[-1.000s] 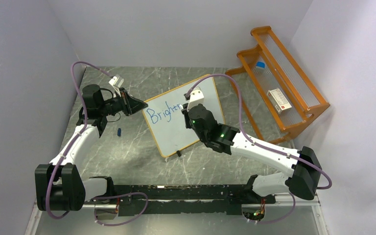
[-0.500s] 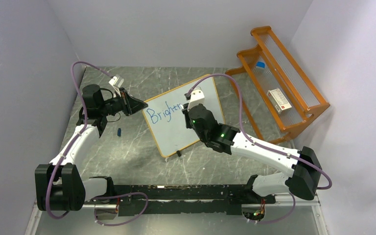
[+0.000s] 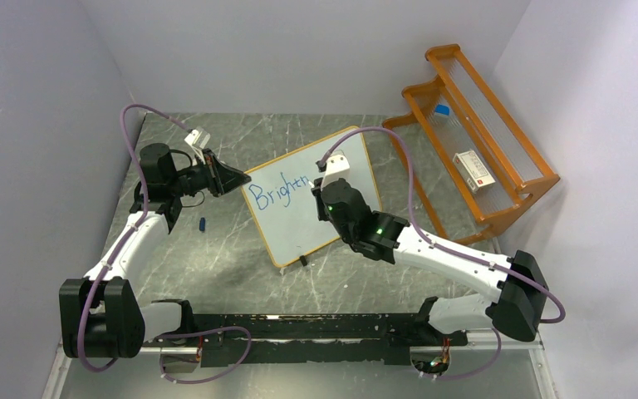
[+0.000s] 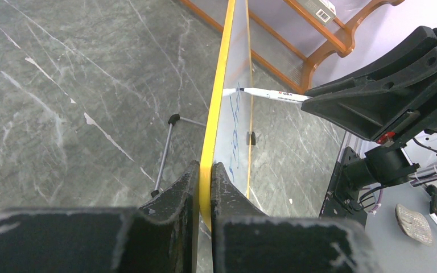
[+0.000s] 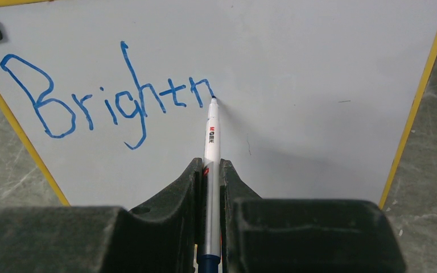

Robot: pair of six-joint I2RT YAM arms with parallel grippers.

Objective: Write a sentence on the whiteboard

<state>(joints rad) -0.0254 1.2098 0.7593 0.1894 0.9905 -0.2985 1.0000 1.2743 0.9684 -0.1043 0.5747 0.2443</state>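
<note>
Writing: blue text (image 5: 108,96) reading "Brightn", one line, upper left of board (image 3: 303,233) face.
Board: propped on table (image 3: 216,266) mid-way between the two arms, tilted back, face toward near right; orange frame, rounded corners.
Foot (image 3: 303,261): small, black, at board's near edge, on table.
Leg (image 4: 165,151): thin wire behind board, seen from left wrist.
Left claw (image 4: 205,170): clenched on board's left frame edge, one finger on each side of frame.
Right claw (image 5: 210,168): clenched on marker (image 5: 211,136), barrel running out between fingers toward board.
Marker tip: touching board right at last stroke of "n".
Marker body: white with red print, dark end back inside claw.
Right arm (image 3: 432,249): reaching in from near right, wrist over board's right part in top view, just past the text.
Rack (image 3: 498,166): orange wood, far right of table, near board's far corner, not touching.
Box (image 3: 473,170): white with red mark, lying on rack.
Blue bit (image 3: 203,224): small, on table left of board, nearer than left claw; too small to identify.
</note>
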